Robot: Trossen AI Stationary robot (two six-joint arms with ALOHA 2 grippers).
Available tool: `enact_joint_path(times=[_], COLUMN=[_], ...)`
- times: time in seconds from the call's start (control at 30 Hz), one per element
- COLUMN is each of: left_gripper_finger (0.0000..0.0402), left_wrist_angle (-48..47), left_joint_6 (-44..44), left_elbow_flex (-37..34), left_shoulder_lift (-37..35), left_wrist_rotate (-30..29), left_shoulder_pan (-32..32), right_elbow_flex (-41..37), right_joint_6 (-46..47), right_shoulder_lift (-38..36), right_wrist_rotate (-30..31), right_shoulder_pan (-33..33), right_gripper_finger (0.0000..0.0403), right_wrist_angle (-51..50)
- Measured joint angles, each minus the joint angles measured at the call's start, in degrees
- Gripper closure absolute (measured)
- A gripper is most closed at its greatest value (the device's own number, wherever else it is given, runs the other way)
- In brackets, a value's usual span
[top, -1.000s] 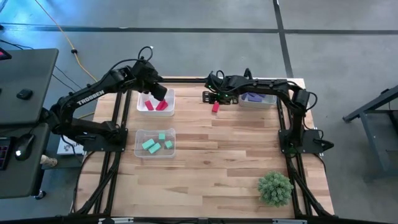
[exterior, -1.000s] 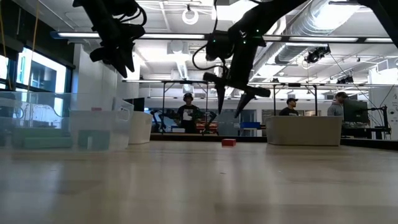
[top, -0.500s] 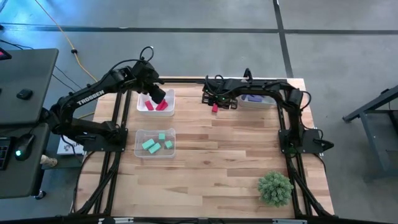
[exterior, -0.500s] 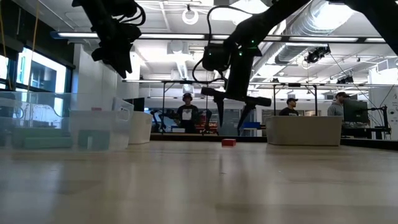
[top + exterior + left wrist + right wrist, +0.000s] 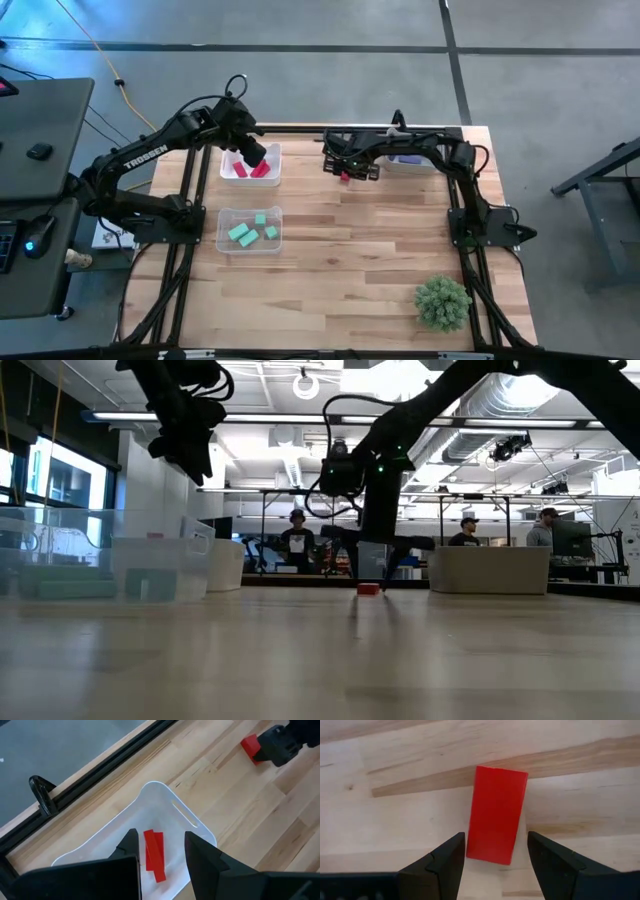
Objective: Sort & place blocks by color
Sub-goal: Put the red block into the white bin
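Note:
A red bar block [image 5: 496, 814] lies flat on the wooden table near its far edge [image 5: 345, 175] [image 5: 368, 588]. My right gripper [image 5: 495, 857] [image 5: 348, 166] is low over it, open, its fingers standing on either side of the block's near end without touching. My left gripper [image 5: 160, 852] [image 5: 250, 152] hovers open above the far-left white bin [image 5: 272, 150], which holds red blocks [image 5: 154, 855]. Teal-green blocks [image 5: 252, 230] lie in the nearer clear bin [image 5: 222, 215]. Purple blocks [image 5: 405, 157] sit in the far-right bin.
A green spiky plant ball [image 5: 442, 302] stands at the table's near right corner. The three bins [image 5: 160, 565] line the far and left parts of the table. Bare wood spreads across the middle and near side. People stand in the room beyond the table [image 5: 298, 545].
My right gripper has come down toward the red block on the table and shifted slightly toward the table's left, ending low with its fingers around the block. The block has stayed where it was.

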Motion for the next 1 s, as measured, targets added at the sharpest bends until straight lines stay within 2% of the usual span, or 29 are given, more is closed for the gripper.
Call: enact_joint_path(times=[0.33,0.57,0.8,1.0], left_gripper_finger=[0.0329,0.0329,0.0329,0.0329], left_wrist_angle=[0.01,0.00,0.00,0.00], left_joint_6=[1.01,1.03,1.01,1.01], left_elbow_flex=[0.00,0.01,0.00,0.00], left_shoulder_lift=[0.00,0.00,0.00,0.00], left_wrist_rotate=[0.00,0.00,0.00,0.02], left_shoulder_pan=[0.00,0.00,0.00,0.00], right_elbow_flex=[0.13,0.13,0.06,-0.15], right_joint_6=[-0.02,-0.92,-6.32,-10.70], right_shoulder_lift=[1.45,1.42,1.11,-1.36], right_wrist_rotate=[0.60,0.24,-1.00,-2.68], right_shoulder_pan=[-0.09,-0.09,0.68,4.23], right_gripper_finger=[0.0208,0.0293,0.0296,0.0296], right_wrist_angle=[0.86,0.42,0.44,1.33])
